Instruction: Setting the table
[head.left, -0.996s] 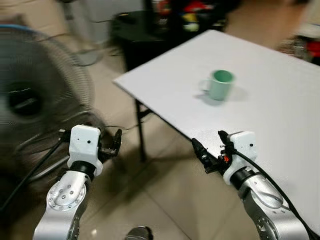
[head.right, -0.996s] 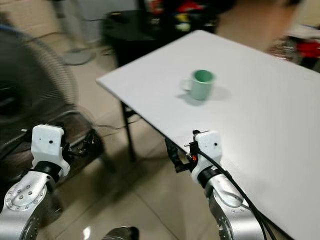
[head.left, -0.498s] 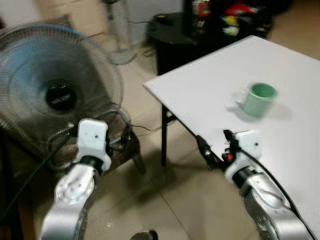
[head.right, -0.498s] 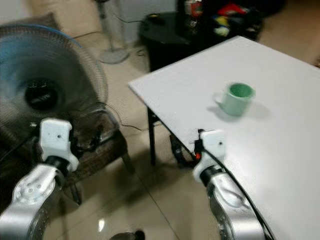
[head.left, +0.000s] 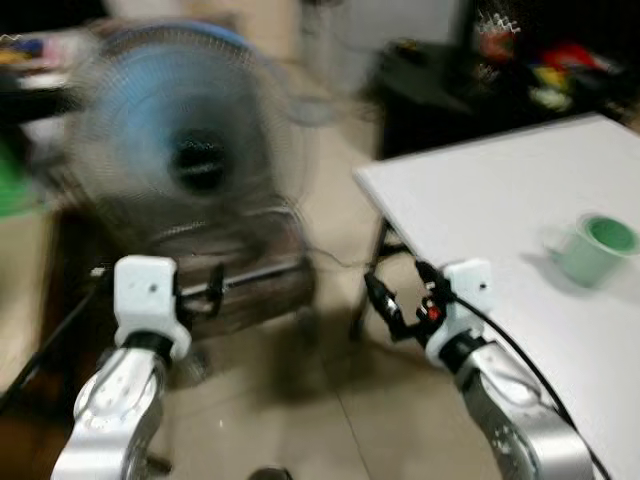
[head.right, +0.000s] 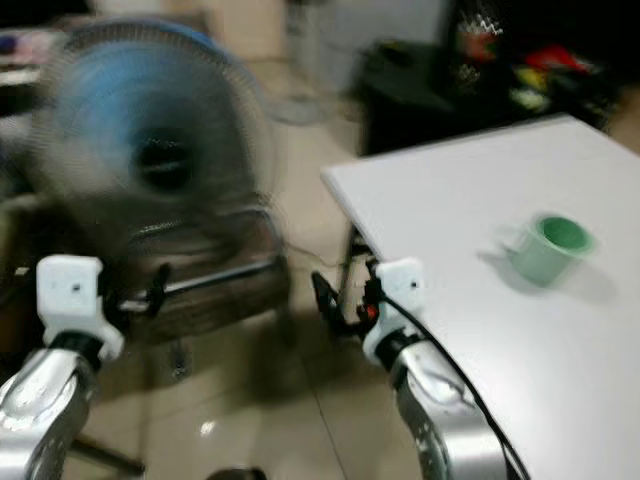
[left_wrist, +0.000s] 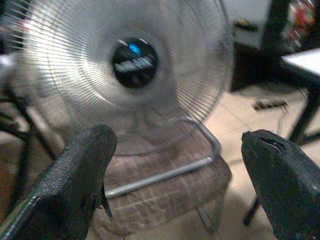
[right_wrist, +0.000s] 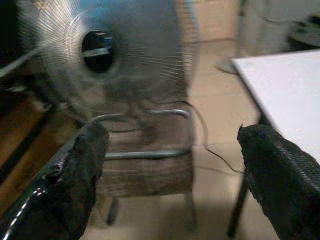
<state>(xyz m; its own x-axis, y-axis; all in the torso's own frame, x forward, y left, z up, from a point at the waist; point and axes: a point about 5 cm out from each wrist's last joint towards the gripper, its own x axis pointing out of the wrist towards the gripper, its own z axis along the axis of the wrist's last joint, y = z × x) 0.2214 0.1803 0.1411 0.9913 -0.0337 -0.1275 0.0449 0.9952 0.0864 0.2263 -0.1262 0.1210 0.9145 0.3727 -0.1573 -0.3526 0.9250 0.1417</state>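
Note:
A pale green mug (head.left: 598, 248) stands upright on the white table (head.left: 480, 200), near the right side of the blurred head views. My right gripper (head.left: 400, 300) hangs open and empty off the table's near-left edge, well short of the mug. My left gripper (head.left: 213, 290) is open and empty too, held above table height in front of a chair. In the left wrist view the left gripper (left_wrist: 175, 165) faces a fan, with its fingers (left_wrist: 75, 180) wide apart. The right gripper (right_wrist: 172, 165) in its own wrist view also has its fingers (right_wrist: 285, 180) spread, the table corner (right_wrist: 280, 85) beside them.
A large floor fan (head.left: 195, 150) stands ahead on the left. Below it is a metal-framed chair with a checked cushion (left_wrist: 165, 190). A dark low table (head.left: 440, 80) with cluttered things sits beyond the white table. Tiled floor (head.left: 330, 420) lies between my arms.
The whole picture has swung left, so the fan now sits nearer the middle and the mug and table lie further right. Both grippers stay open and empty.

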